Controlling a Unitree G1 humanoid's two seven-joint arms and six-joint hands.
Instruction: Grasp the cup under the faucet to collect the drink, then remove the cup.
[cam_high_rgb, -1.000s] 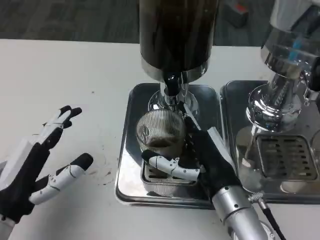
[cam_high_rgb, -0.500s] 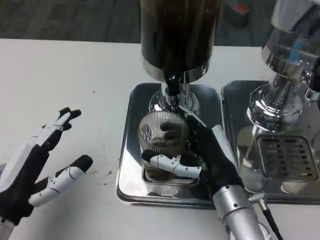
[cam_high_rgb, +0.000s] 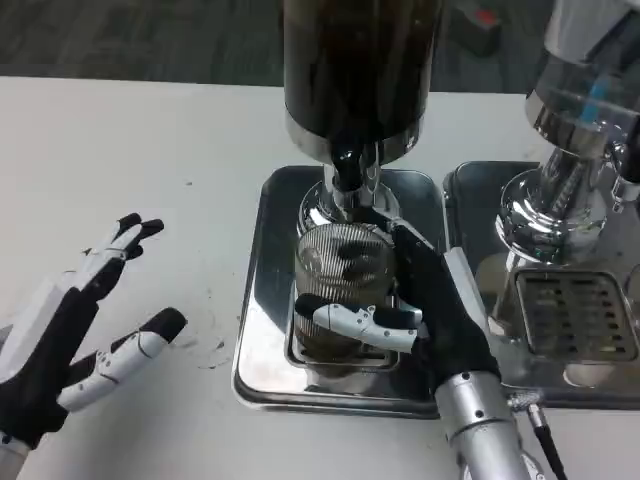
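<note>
Right hand (cam_high_rgb: 425, 320) wraps the ribbed clear glass cup (cam_high_rgb: 345, 270) on the steel drip tray (cam_high_rgb: 262, 330), right beneath the black faucet (cam_high_rgb: 346, 168) of the dark drink dispenser (cam_high_rgb: 355, 70); left hand (cam_high_rgb: 70, 340) waits empty, fingers spread, so it looks like collecting; next, lift clear without tipping.

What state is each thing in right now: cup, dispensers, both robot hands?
Cup: upright under the faucet, some dark drink inside, held.
Right robot hand: grips the cup.
Left robot hand: open, holding nothing, over the table.
Faucet: flow cannot be told.
Dark dispenser: filled with dark drink.
Second dispenser: untouched, no cup under it.
</note>
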